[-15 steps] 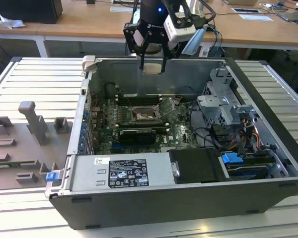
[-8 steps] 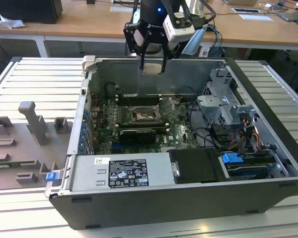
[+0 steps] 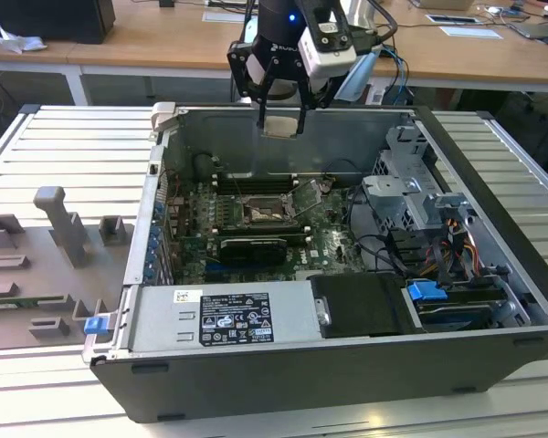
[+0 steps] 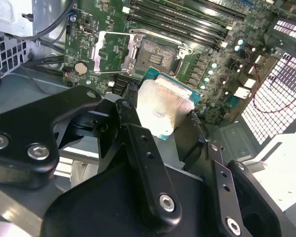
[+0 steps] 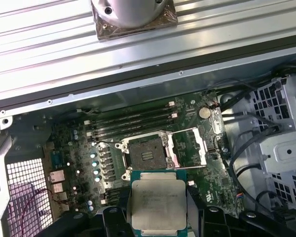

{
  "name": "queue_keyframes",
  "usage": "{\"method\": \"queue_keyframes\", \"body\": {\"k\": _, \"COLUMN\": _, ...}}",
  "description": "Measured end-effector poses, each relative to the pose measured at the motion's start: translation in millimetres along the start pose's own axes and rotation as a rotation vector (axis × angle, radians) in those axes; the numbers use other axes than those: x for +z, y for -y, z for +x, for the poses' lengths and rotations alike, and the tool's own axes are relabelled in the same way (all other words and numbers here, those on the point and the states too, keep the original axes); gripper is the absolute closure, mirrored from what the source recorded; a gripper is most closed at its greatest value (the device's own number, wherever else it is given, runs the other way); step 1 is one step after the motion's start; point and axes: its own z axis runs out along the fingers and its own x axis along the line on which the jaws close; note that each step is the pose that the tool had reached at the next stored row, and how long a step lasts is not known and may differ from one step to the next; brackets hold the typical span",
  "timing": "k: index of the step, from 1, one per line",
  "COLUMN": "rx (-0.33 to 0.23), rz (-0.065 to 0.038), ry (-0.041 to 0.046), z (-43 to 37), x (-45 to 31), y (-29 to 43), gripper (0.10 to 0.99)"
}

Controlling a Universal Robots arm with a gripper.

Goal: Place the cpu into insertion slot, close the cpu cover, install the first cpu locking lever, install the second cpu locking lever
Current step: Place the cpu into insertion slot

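- The computer case (image 3: pixel 301 383) lies on its side with its panel off, so the board faces up and the arm can reach in from above.
- The green circuit board (image 5: pixel 214 170) sits flat on the case floor. Long black memory slots (image 5: pixel 133 118) run just beside the insertion slot (image 5: pixel 144 155).
- The gripper (image 3: pixel 281 120) hangs over the open case, well clear of the board. It is clamped on the cpu (image 5: pixel 158 202), one finger on each of two opposite edges. I judge this grip is meant to keep the chip level and its contact side untouched.
- The cpu cover (image 5: pixel 201 147) is swung open and lies back beside the insertion slot, so nothing bars the way in.
- The insertion slot is bare, its dark centre exposed and nothing seated in it.
- The cpu is in the air, its metal face towards the wrist cameras, apart from the insertion slot and not yet placed.
- Around all this, the room has wooden desks (image 3: pixel 164 41) at the back. A ribbed metal table (image 3: pixel 64 146) carries the case, with grey holder shapes (image 3: pixel 64 224) at the exterior view's left.
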Motion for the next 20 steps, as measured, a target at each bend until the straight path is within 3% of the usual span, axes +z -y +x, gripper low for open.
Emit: {"method": "queue_keyframes", "body": {"k": 20, "rx": 0.065, "rz": -0.001, "ry": 0.0058, "z": 0.0, "x": 0.0, "y": 0.0, "gripper": 0.549}}
